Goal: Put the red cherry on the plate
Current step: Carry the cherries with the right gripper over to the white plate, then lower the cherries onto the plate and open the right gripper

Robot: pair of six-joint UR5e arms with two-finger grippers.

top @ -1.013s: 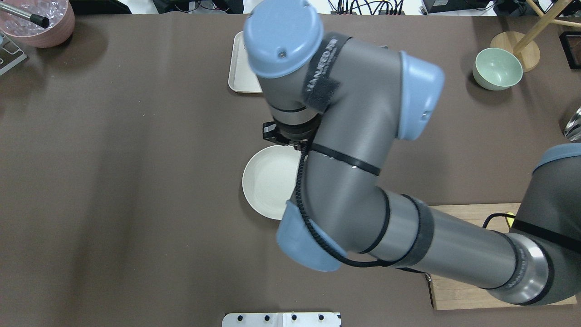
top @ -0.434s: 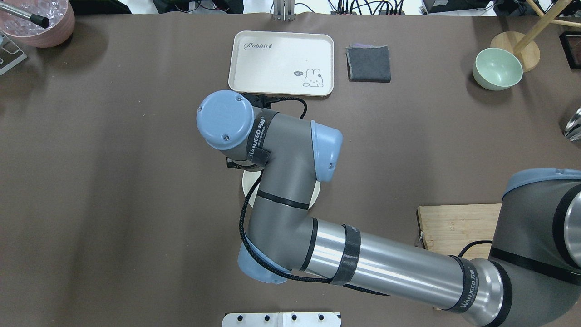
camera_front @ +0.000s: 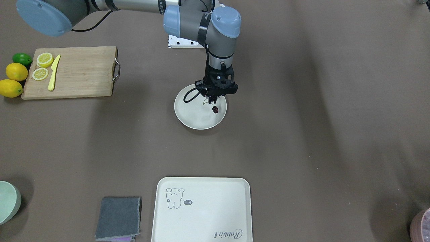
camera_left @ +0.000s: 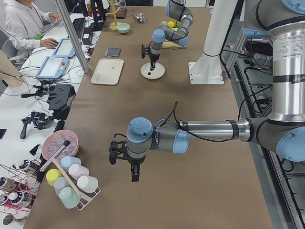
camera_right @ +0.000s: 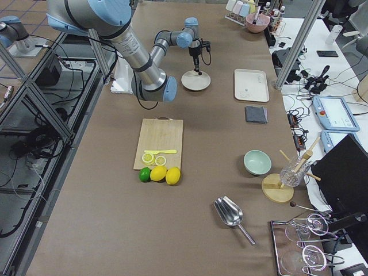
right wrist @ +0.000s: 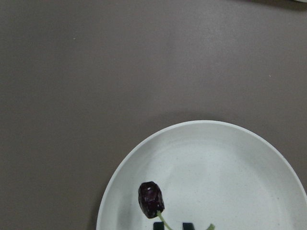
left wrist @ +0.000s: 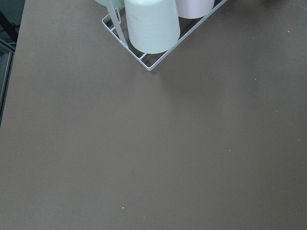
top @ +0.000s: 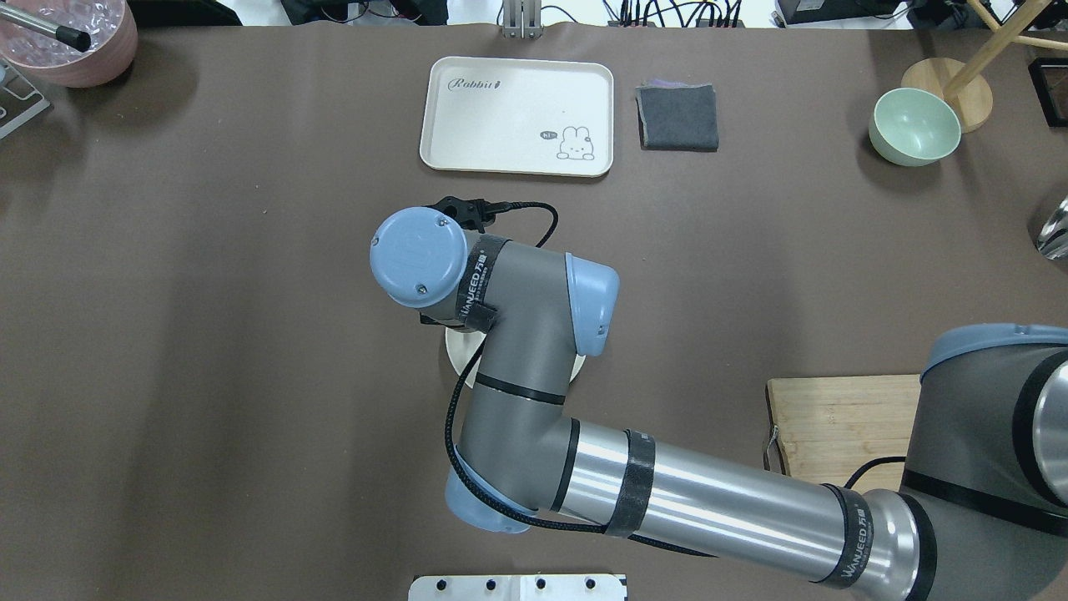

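The red cherry [camera_front: 215, 109] is a tiny dark maroon fruit on a thin green stem. It hangs just under my right gripper [camera_front: 212, 101], which is shut on the stem over the right half of the cream-white plate [camera_front: 193, 116]. In the right wrist view the cherry [right wrist: 151, 199] shows against the plate [right wrist: 230, 182] near its left rim, and I cannot tell whether it touches. In the overhead view the arm hides this gripper and most of the plate [top: 457, 357]. My left gripper [camera_left: 135, 175] hangs over bare table far from the plate, and I cannot tell if it is open.
A cream tray [camera_front: 201, 208] with a drawing, a folded grey cloth [camera_front: 118, 216] and a mint bowl [camera_front: 8, 201] lie beyond the plate. A cutting board [camera_front: 70, 72] with lemon slices and a yellow knife, plus lemons [camera_front: 13, 80], sits by my right arm. A cup rack [left wrist: 153, 28] stands near my left wrist.
My right arm has dropped lower and swung its wrist to the left over the plate, uncovering the tray and the grey cloth in the overhead view.
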